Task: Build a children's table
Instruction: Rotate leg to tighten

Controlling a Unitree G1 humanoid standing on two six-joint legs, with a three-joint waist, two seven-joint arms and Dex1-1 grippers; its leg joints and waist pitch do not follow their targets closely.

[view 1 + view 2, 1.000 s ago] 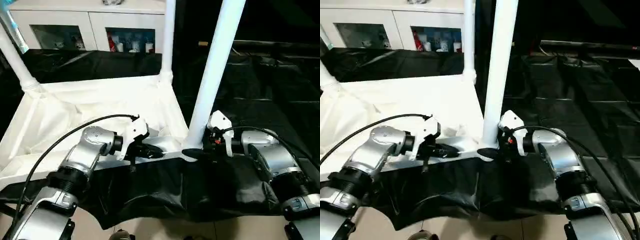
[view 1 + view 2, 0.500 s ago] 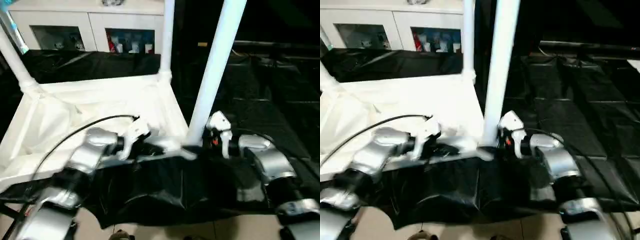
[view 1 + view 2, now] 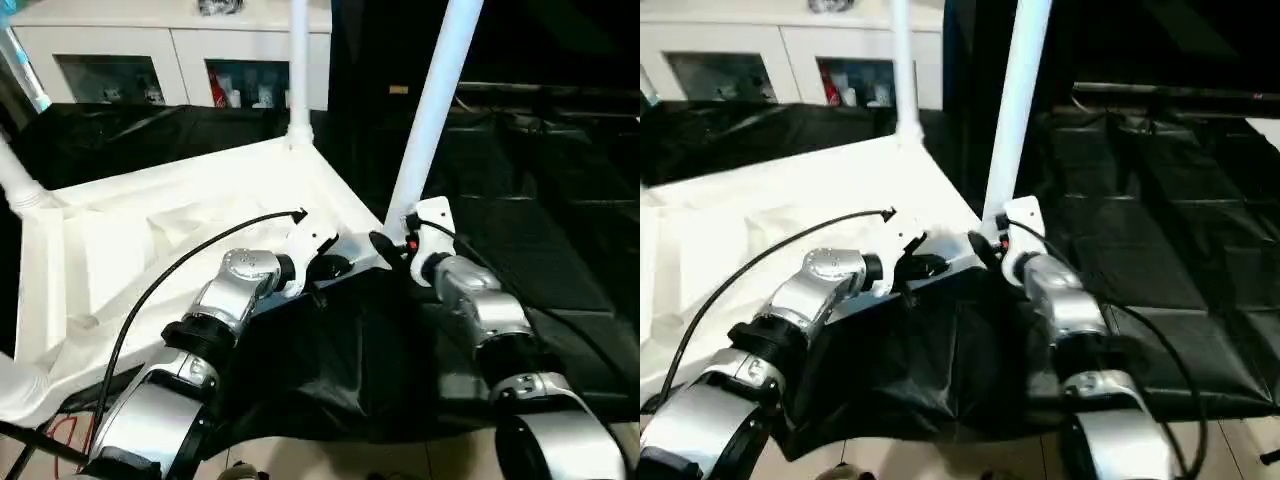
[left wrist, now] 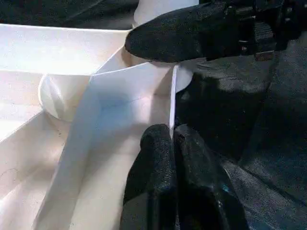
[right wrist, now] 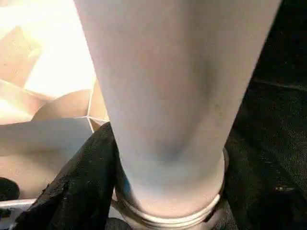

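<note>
Inverted white tabletop (image 3: pixel 180 240) fills the left-centre of the frame, ribbed underside up; the near-corner leg (image 3: pixel 432 110) rises up-right from its socket. Right pincer (image 3: pixel 385 247) grips that leg's flared base. Left pincer (image 4: pixel 173 143), fingers together, pinches the tabletop's thin rim beside it.

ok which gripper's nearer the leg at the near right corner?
Right. The right gripper is at the base of the near leg, one finger on each side of it. The left gripper is beside it, shut on the tabletop rim.
</note>
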